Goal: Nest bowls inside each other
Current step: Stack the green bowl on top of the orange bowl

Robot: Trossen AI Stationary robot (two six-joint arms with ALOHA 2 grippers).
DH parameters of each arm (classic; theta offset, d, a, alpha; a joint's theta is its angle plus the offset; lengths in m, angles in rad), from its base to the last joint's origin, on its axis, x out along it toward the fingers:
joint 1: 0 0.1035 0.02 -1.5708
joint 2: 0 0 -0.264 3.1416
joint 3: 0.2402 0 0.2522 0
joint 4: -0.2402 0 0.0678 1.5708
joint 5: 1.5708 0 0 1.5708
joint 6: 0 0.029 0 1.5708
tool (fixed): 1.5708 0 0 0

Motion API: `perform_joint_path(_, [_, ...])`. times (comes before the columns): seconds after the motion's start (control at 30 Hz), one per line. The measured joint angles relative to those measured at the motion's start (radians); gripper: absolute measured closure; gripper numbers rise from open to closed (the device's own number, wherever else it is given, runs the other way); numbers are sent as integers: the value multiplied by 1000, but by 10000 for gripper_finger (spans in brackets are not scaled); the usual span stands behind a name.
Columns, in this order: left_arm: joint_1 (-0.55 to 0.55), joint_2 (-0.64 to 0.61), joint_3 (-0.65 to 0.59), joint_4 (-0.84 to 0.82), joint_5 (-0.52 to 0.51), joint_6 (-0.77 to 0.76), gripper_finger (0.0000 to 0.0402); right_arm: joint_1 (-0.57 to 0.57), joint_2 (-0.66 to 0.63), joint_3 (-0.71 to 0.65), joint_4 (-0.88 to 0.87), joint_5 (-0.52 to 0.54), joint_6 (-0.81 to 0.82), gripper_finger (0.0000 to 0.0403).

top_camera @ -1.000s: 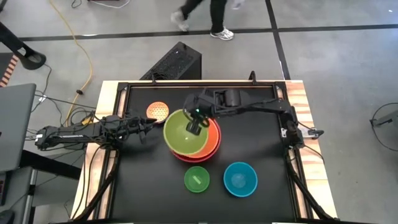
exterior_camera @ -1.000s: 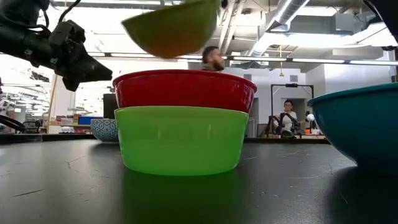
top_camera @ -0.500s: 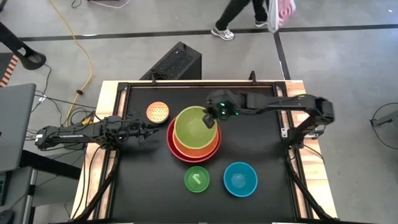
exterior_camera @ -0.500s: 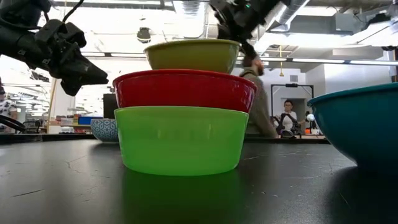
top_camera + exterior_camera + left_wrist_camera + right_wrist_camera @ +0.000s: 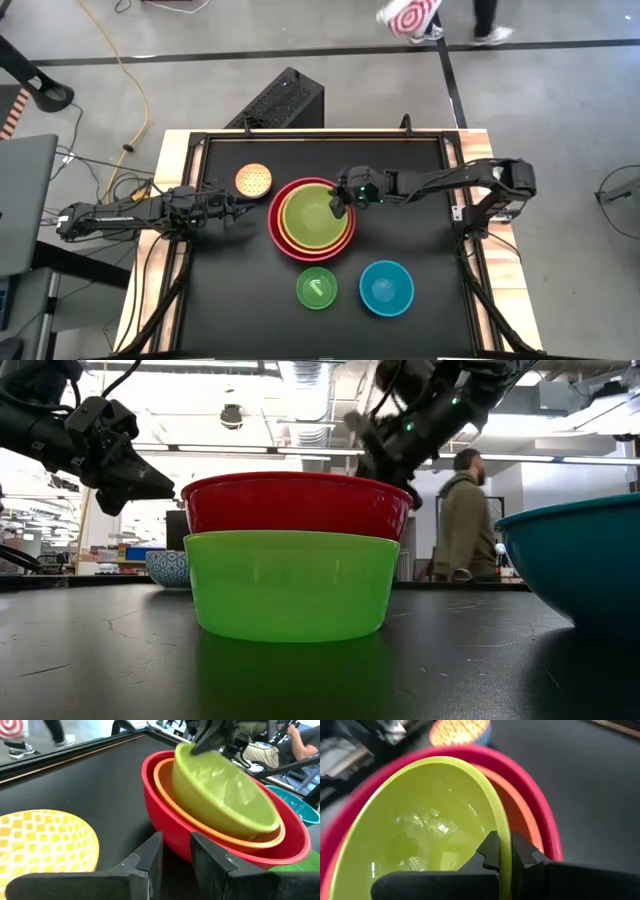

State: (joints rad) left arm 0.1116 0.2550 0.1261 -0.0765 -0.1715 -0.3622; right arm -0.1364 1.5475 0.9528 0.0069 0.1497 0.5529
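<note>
The large red-pink bowl [image 5: 276, 232] stands mid-table with the orange bowl [image 5: 344, 234] inside it. The lime green bowl [image 5: 312, 215] lies tilted in the orange one, and my right gripper [image 5: 338, 200] is shut on its rim. My left gripper [image 5: 243, 212] hovers just left of the red bowl [image 5: 165, 825], fingers slightly apart, touching nothing. Behind it, the small patterned yellow bowl [image 5: 253, 181] rests on the table. The small dark green bowl [image 5: 316, 288] and the blue bowl [image 5: 386, 287] stand near the front edge. My right gripper pinches the lime green bowl's rim [image 5: 506, 840] on the side toward the table's right, one finger inside the bowl and one outside. The fingers slant down from the right. The bowl [image 5: 220, 790] sits in the orange bowl, tilted, with the held side higher.
A black box [image 5: 285, 100] stands beyond the table's far edge, and a person walks past on the floor there [image 5: 485, 20]. Another person [image 5: 465, 510] stands in the room behind. Bare black tabletop lies at the left front [image 5: 230, 300] and right rear [image 5: 410, 160].
My right gripper has come down with the lime green bowl, which hung tilted high above the stack and now lies sunk into the orange bowl, below the red rim in the low view. The gripper has stayed shut on the rim.
</note>
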Motion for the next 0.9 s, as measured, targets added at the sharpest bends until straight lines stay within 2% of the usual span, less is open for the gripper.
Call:
perform_joint_path(0.27, [0,0,0,-2,0,-24,315,-3,29,0,-2,5,16,381])
perform_joint_path(0.9, [0,0,0,-2,0,-24,315,6,24,23,-21,6,10,269])
